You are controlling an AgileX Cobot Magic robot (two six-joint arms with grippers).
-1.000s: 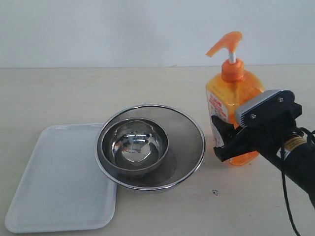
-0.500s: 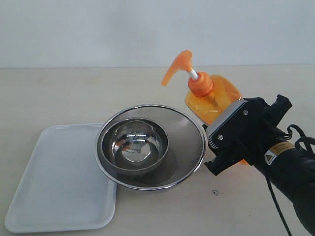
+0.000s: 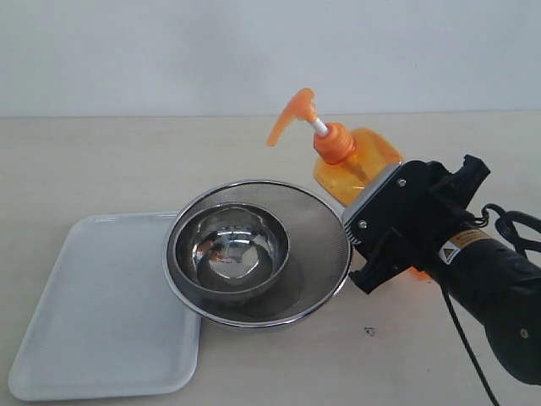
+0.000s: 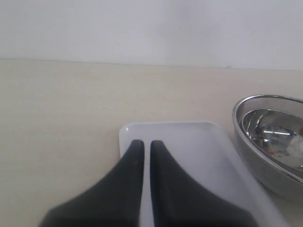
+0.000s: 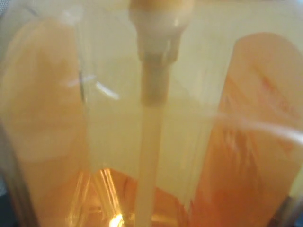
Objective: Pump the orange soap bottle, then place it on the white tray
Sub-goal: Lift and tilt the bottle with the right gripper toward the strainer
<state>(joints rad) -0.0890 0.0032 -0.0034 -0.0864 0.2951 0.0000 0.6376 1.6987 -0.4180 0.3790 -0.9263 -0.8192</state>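
Orange soap bottle [image 3: 365,162] tilted toward steel strainer [image 3: 325,233], clamped mid-body by right gripper [image 3: 374,245]; likely light, stiff, slick-walled; best held across flat sides, low; left gripper [image 4: 143,146] fingers [image 4: 125,175] nearly touching, empty, short of white tray [image 4: 189,142].

Brightly and evenly lit, with faint soft shadows. Small glints inside steel bowl [image 3: 228,249]. Out of focus: left gripper [image 4: 146,144] at lower frame, orange soap bottle [image 5: 151,118] heavily blurred across right wrist view.
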